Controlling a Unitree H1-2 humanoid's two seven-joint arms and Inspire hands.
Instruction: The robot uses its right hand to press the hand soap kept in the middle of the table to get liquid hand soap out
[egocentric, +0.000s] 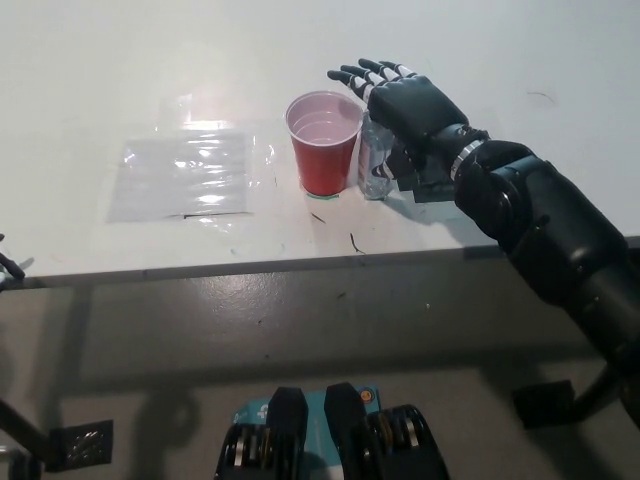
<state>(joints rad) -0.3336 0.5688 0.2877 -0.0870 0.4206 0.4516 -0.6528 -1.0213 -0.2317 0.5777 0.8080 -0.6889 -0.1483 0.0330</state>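
A clear soap bottle (375, 162) stands on the white table (120, 80), right beside a red cup (323, 141). My black right hand (405, 100) lies flat on top of the bottle with its fingers stretched out, covering the pump head. The fingertips (350, 72) reach over the cup's far rim. Only a sliver of my white left hand (8, 268) shows at the picture's left edge, by the table's front edge.
A clear plastic sheet (185, 172) lies flat on the table left of the cup. The table's front edge (250, 265) runs across the middle of the picture, with grey floor below it.
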